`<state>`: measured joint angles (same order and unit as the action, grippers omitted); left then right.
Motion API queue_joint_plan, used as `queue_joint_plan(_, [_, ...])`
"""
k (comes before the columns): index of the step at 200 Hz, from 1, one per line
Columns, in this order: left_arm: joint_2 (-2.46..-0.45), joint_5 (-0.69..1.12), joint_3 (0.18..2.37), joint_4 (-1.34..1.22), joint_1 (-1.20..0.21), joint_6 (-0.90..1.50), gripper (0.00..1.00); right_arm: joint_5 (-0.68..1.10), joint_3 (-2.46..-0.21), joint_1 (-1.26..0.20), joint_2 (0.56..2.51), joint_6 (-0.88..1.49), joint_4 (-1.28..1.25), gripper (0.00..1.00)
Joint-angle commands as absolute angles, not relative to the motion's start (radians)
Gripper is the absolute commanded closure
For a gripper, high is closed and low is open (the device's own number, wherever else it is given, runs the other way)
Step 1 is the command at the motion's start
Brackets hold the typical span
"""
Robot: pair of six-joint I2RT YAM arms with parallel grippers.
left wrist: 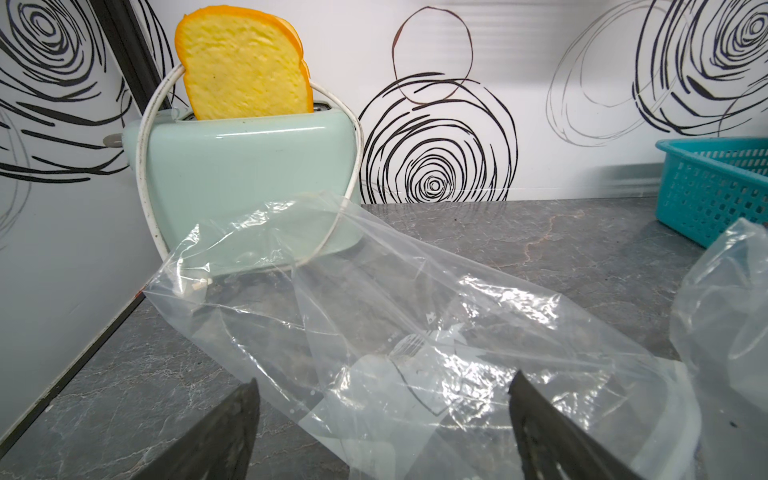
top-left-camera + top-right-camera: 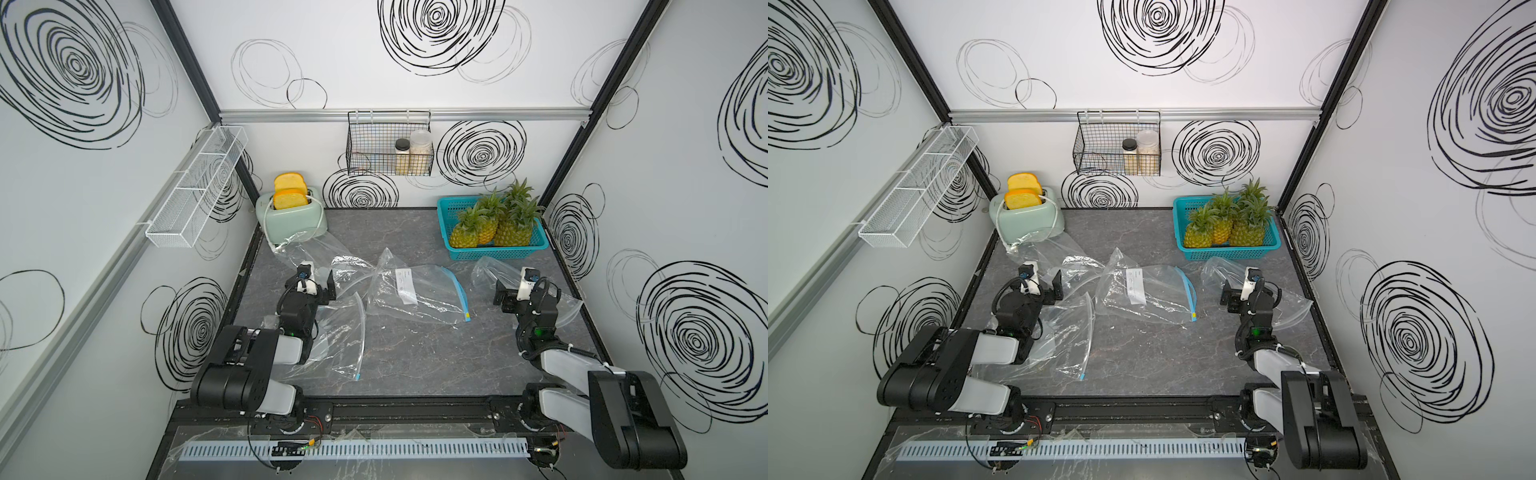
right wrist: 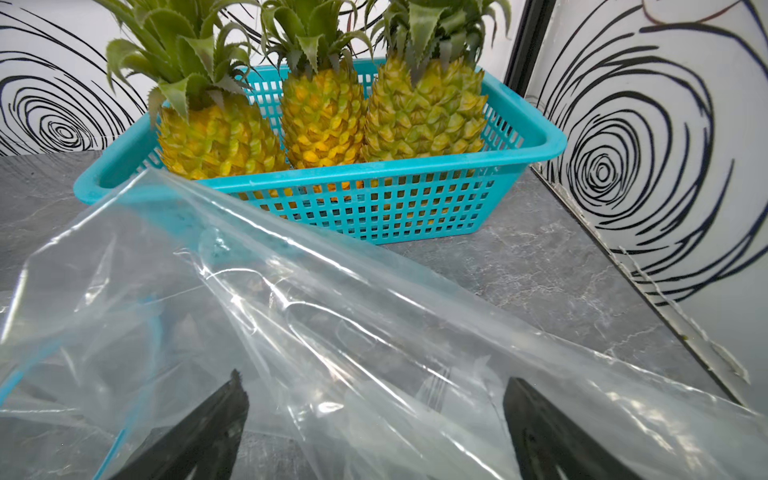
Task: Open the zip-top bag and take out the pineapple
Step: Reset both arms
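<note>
A clear zip-top bag (image 2: pixel 415 291) (image 2: pixel 1146 286) with a blue zip strip lies flat in the middle of the table and looks empty. Pineapples (image 2: pixel 494 224) (image 3: pixel 324 116) stand upright in a teal basket (image 2: pixel 498 251) (image 3: pixel 374 208) at the back right, outside any bag. My left gripper (image 2: pixel 309 282) (image 2: pixel 1034 282) (image 1: pixel 384 399) is open over another empty clear bag (image 1: pixel 374 316). On the right side my right gripper (image 2: pixel 525 286) (image 2: pixel 1250 289) (image 3: pixel 374 395) is open above a third clear bag (image 3: pixel 291 311). Neither holds anything.
A mint toaster (image 2: pixel 291 216) (image 1: pixel 249 183) with two bread slices and a white cord stands at the back left. Further clear bags (image 2: pixel 328 340) lie under the left arm. A black wire basket (image 2: pixel 388 153) with jars and a white mesh shelf (image 2: pixel 195 191) hang on the walls.
</note>
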<state>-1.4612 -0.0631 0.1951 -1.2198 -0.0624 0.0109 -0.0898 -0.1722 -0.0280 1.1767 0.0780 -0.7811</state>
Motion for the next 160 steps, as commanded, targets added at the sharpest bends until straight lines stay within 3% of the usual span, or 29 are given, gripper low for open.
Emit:
queue_joint_plan(1, [-1.463,-0.051,0.215,-1.264,-0.051,0.000,0.04,-0.064,-0.181,-0.023,1.194,0.041,-0.937,0.02])
queue_joint_plan(89, [-1.463,-0.052,0.215,-1.264,-0.051,0.000,0.04,-0.014,-0.171,0.028,1.270,0.060,-1.082,0.02])
queue_joint_plan(147, [-1.464,-0.051,0.215,-1.264,-0.051,0.000,0.04,0.058,-0.158,0.037,1.476,0.047,-1.291,0.02])
queue_joint_plan(160, [-1.463,-0.051,0.215,-1.264,-0.051,0.000,0.04,0.063,-0.198,0.037,1.471,0.051,-1.204,0.02])
